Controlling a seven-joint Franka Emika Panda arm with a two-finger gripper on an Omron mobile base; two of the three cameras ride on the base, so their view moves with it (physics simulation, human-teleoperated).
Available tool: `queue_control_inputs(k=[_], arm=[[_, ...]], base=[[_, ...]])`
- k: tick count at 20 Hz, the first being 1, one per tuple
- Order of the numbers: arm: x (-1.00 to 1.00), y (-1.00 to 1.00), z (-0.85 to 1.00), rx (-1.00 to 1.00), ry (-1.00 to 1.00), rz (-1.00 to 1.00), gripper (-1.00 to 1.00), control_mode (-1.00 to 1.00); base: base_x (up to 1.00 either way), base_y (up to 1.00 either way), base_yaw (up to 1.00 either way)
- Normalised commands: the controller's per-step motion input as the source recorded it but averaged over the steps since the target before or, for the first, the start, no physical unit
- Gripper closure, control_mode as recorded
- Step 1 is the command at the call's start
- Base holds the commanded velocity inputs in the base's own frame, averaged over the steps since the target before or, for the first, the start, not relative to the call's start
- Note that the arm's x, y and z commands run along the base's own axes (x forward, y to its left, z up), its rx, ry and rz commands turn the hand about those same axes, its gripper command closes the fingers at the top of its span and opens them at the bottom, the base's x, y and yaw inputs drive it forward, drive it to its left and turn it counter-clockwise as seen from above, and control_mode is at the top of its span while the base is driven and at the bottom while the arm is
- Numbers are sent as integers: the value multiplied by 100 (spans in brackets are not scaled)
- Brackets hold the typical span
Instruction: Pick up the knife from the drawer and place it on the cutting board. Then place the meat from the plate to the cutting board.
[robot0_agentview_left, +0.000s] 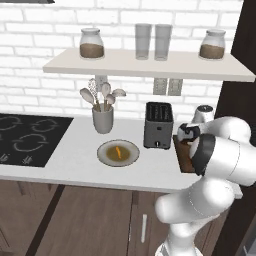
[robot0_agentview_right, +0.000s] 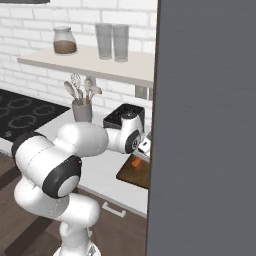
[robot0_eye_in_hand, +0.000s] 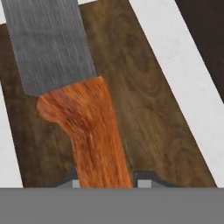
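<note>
The knife (robot0_eye_in_hand: 83, 109), with its orange handle and grey blade, lies along the dark wooden cutting board (robot0_eye_in_hand: 148, 109). My gripper (robot0_eye_in_hand: 109, 183) is shut on the handle's end, one fingertip on each side. I cannot tell whether the blade rests on the board or hovers just over it. From the right base, the orange handle (robot0_agentview_right: 135, 161) shows over the cutting board (robot0_agentview_right: 136, 174) below my gripper (robot0_agentview_right: 142, 148). My arm hides most of the cutting board (robot0_agentview_left: 183, 156). The plate (robot0_agentview_left: 106, 156) sits left of it with the thin orange meat (robot0_agentview_left: 118, 151) at its centre. A pale bar handle marks the drawer (robot0_agentview_right: 114, 209) under the counter.
A black toaster (robot0_agentview_left: 158, 125) stands between plate and board. A utensil crock (robot0_agentview_left: 103, 119) is behind the plate, and the cooktop (robot0_agentview_left: 27, 137) lies far left. A shelf (robot0_agentview_left: 150, 67) with jars and glasses hangs above. A tall dark panel (robot0_agentview_right: 205, 125) walls off the right side.
</note>
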Motion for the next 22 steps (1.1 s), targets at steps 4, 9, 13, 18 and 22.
queue_control_inputs(k=[4, 9, 13, 18, 22], arm=[[17, -38, -69, 0, -2, 0, -100, -100], [-20, 6, -2, 0, -14, 0, -100, -100], [-31, 32, 44, 0, -15, 0, -100, -100], [-35, 25, 72, 0, -11, 0, -100, -100], [-78, 19, 50, -1, -3, 0, -100, -100]], base=[[0, 0, 0], [0, 0, 0], [0, 0, 0], [0, 0, 0], [0, 0, 0]])
